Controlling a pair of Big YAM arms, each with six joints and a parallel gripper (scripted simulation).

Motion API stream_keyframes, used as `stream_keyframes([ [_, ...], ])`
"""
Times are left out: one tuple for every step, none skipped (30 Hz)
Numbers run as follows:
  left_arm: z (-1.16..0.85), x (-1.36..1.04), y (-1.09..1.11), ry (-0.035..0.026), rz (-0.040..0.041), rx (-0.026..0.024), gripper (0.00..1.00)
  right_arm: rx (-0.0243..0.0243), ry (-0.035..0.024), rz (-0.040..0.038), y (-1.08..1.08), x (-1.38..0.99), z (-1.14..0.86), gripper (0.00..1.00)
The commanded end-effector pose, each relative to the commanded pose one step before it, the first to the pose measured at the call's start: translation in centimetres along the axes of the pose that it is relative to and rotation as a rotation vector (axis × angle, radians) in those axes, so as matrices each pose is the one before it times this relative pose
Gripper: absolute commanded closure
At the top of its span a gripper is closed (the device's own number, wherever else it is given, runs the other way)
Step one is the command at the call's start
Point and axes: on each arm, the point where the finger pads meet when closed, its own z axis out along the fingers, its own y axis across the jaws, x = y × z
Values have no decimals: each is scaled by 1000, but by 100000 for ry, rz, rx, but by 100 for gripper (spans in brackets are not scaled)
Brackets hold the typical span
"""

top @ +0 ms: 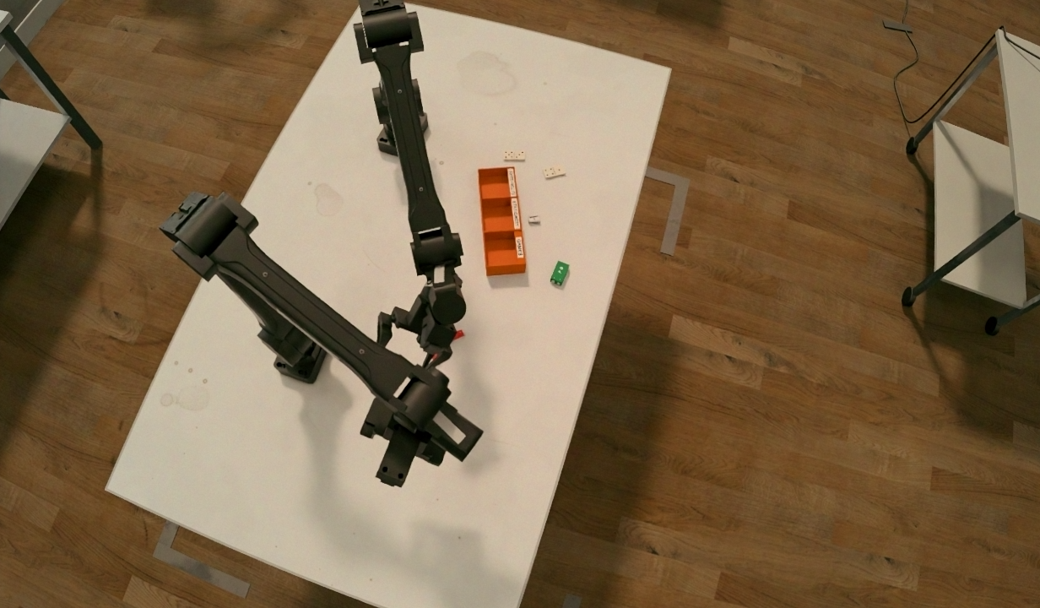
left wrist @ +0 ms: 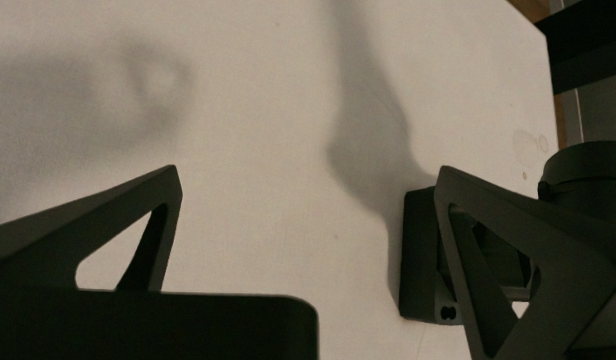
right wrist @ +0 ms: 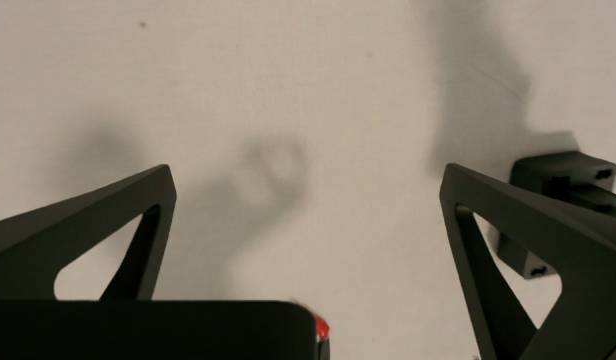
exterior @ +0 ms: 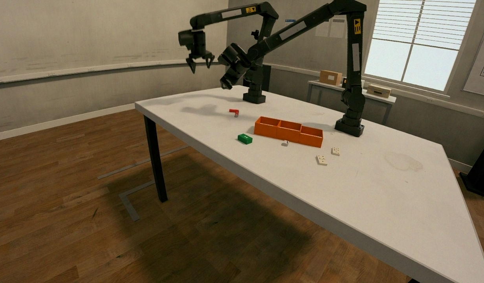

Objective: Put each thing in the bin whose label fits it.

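"Nearest first: a domino point(top: 554, 172) point(exterior: 321, 160), with a second domino point(top: 514, 155) point(exterior: 335, 151) just behind. Handling?"

"Small, stiff and light, I'd guess, smooth enough to skid; pinch across the long edges, near the middle."

"Then the little white thing point(top: 534, 219) point(exterior: 285, 143), close beside the bins!"

"Probably rigid. It'll need a careful pinch at its sides, clear of the bin wall."

"And the green block point(top: 559, 273) point(exterior: 244, 138)?"

"Firm, perhaps the heaviest here; take its long sides."

"Behind them, the orange bins point(top: 506, 268) point(exterior: 287, 133), three in a row, flat on the table. One label reads GAMES, so that's the dominoes' likely home."

"Farther on, the red bent piece point(top: 458, 334) point(exterior: 235, 111) point(right wrist: 322, 327) lies on the table, well outside."

"Hard and round-sided, it looks; it might roll, so grip the straight red part."

"Up beyond, the left gripper point(top: 404, 353) point(exterior: 225, 86) point(left wrist: 308, 179) and right gripper point(top: 429, 467) point(exterior: 200, 69) point(right wrist: 307, 179): both wide open, both holding nothing!"

"The count?"

"Two dominoes, one white, one green, one red: five loose, none binned."
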Motion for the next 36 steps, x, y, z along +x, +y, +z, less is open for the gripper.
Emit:
stream_keyframes([
  [-247,-577,-261,-987,816,119,0,-7703,-2075,2396,652,-1955,-5671,0],
  [0,0,0,0,0,0,0,0,0,0,-95,-173,-638,0],
  [0,0,0,0,0,0,0,0,0,0,-101,-161,-605,0],
  [0,0,0,0,0,0,0,0,0,0,-88,-154,-569,0],
  [0,0,0,0,0,0,0,0,0,0,-77,-144,-528,0],
  [0,0,0,0,0,0,0,0,0,0,-77,-129,-480,0],
  [0,0,0,0,0,0,0,0,0,0,-74,-114,-429,0],
  [0,0,0,0,0,0,0,0,0,0,0,0,0,0],
  [0,0,0,0,0,0,0,0,0,0,0,0,0,0],
  [0,0,0,0,0,0,0,1,0,0,-55,-102,-377,0],
  [0,0,0,0,0,0,0,1,0,0,-41,-89,-324,0],
  [0,0,0,0,0,0,0,1,0,0,-36,-73,-268,0],
  [0,0,0,0,0,0,0,1,0,0,-30,-58,-214,0],
  [0,0,0,0,0,0,0,0,0,0,-24,-44,-163,0],
  [0,0,0,0,0,0,0,0,0,0,-17,-31,-115,0],
  [0,0,0,0,0,0,0,0,0,0,-11,-20,-74,0],
  [0,0,0,0,0,0,0,0,0,0,-6,-11,-40,0],
  [0,0,0,0,0,0,0,0,0,0,-2,-4,-16,0],
  [0,0,0,0,0,0,0,0,0,0,0,-1,-2,0],
  [0,0,0,0,0,0,0,-1,0,-1,0,0,0,0],
  [0,0,0,0,0,0,0,-4,0,-4,0,0,-1,0],
  [0,0,0,0,0,0,0,-9,0,-10,0,0,-3,0],
  [0,0,0,0,0,0,0,-18,1,-19,0,-1,-6,0],
  [0,0,0,0,0,0,0,-29,1,-31,1,-1,-9,0],
  [0,0,0,0,0,0,0,0,0,0,0,0,0,0],
  [0,0,0,0,0,0,0,0,0,0,0,0,0,0],
  [0,0,0,0,0,0,0,-43,2,-46,1,-2,-13,0],
  [0,0,0,0,0,0,0,-59,3,-63,1,-3,-18,0],
  [0,0,0,0,0,0,0,-77,3,-83,2,-4,-24,0],
  [0,0,0,0,0,0,0,-98,4,-105,2,-5,-30,0],
  [0,0,0,0,0,0,0,-120,5,-128,3,-6,-37,0],
  [0,0,0,0,0,0,0,-144,6,-154,3,-7,-45,0],
  [0,0,0,0,0,0,0,-170,6,-182,4,-8,-53,0],
  [0,0,0,0,0,0,0,-197,7,-211,4,-10,-61,0],
  [0,0,0,0,0,0,0,-226,7,-241,5,-11,-70,0],
  [0,0,0,0,0,0,0,-256,7,-274,6,-12,-80,0],
])
